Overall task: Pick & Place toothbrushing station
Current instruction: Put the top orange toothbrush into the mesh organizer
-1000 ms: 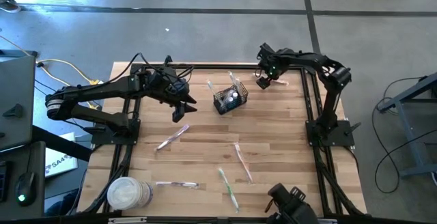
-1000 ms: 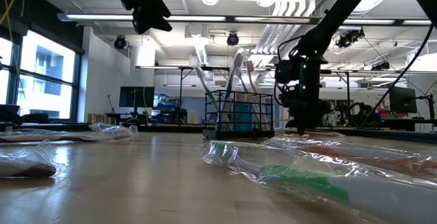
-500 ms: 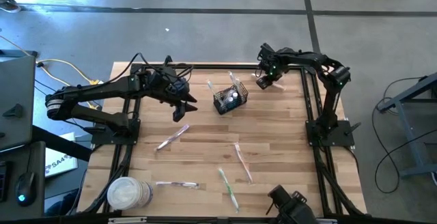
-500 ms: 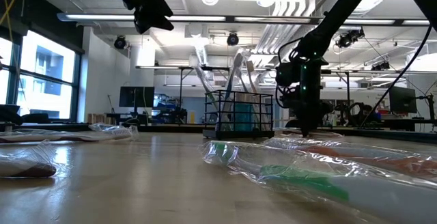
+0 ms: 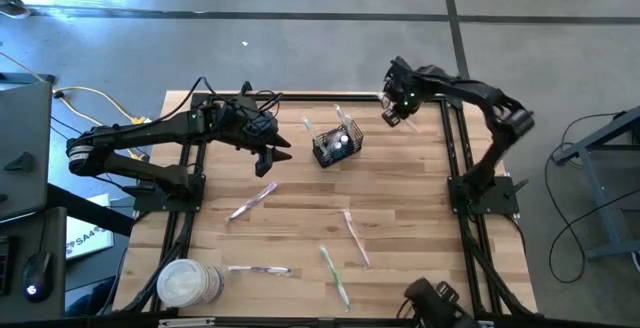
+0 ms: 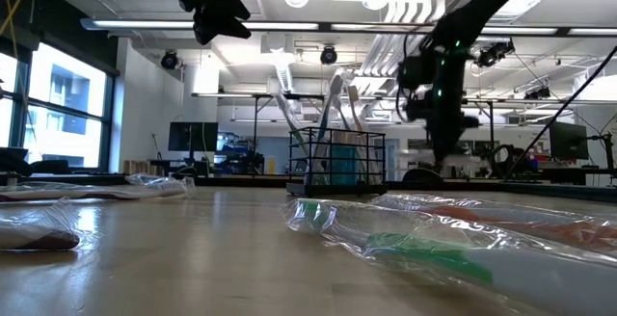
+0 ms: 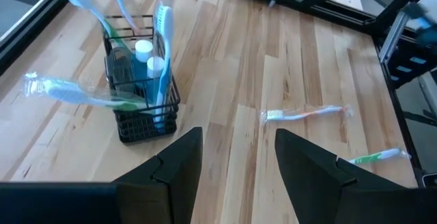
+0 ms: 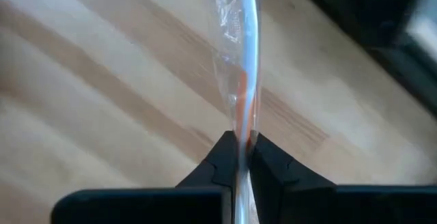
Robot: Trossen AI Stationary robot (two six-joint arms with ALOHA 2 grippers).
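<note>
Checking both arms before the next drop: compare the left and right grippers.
The left gripper is open and empty, beside the black wire basket; the right gripper is shut on a wrapped toothbrush. The left faces the basket in its wrist view; the right sits by the table's far right corner. Both hang above the table.

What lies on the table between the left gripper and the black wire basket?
Only bare wood. In the left wrist view, the planks between the open left gripper and the black wire basket hold nothing; the wrapped toothbrushes lie off to one side.
</note>
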